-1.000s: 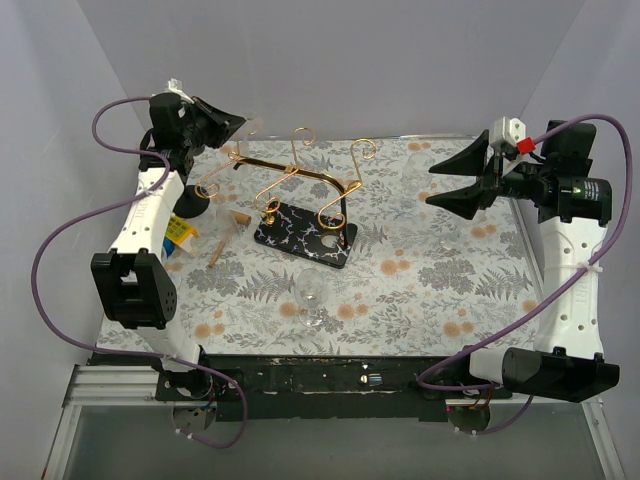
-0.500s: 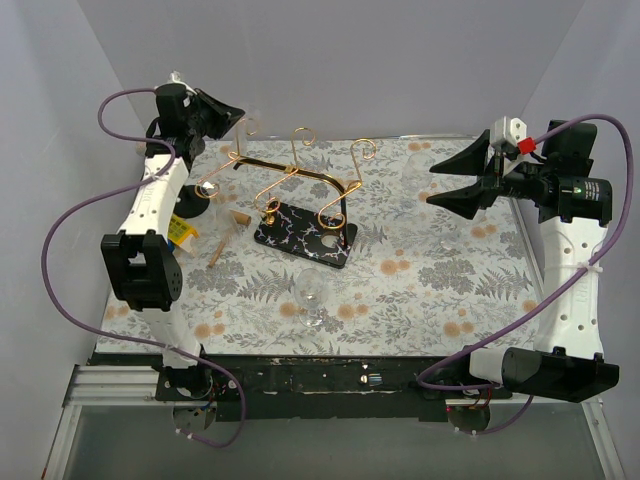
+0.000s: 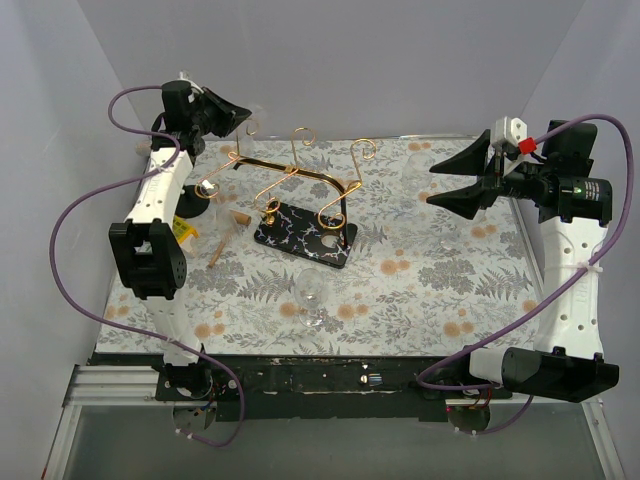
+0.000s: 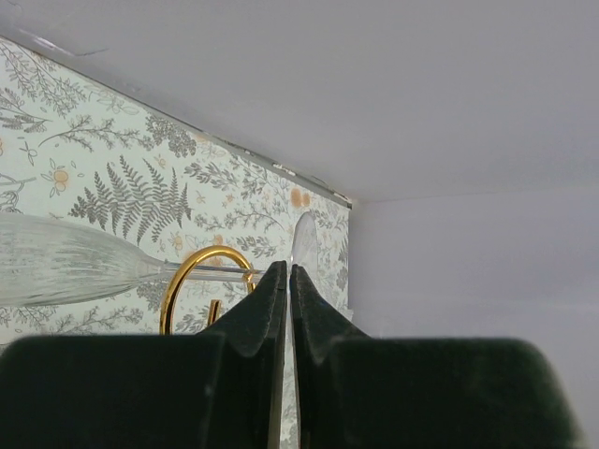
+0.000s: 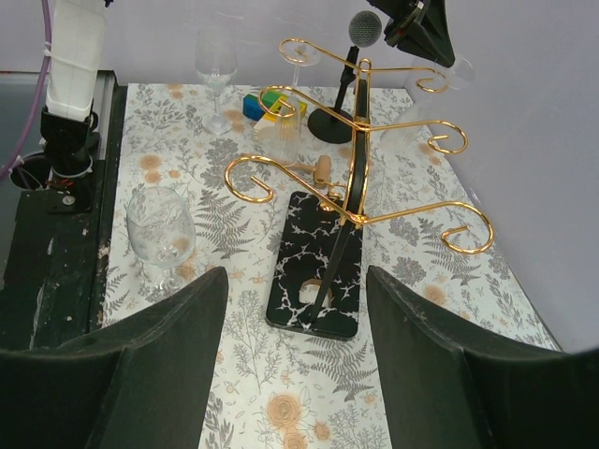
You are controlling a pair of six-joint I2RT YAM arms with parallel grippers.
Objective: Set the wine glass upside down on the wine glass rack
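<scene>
At the far left corner, the left gripper (image 3: 240, 112) is raised above the table (image 3: 420, 290), which has a fern and flower pattern. Its claw is pinched narrow on the thin stem of the wine glass (image 4: 75, 262), close to the glass's foot. The glass lies on its side in the air, bowl pointing away from the fingers (image 4: 267, 299). In the left wrist view the stem crosses a gold curl of the wine glass rack (image 3: 300, 175); whether they touch cannot be told.

Below the raised arm, on the left side of the table, stand a black microphone stand (image 3: 190, 205), a yellow and blue block (image 3: 180, 232) and a small wooden mallet (image 3: 225, 235).

The rack stands left of centre, its gold wire arms ending in spirals above a black base veined in white. Near the front edge, just in front of the base, a second wine glass (image 3: 310, 295) stands upright.

At the far right, the right gripper (image 3: 432, 187) hangs in the air, well apart from the rack, its claw spread wide and holding nothing.
</scene>
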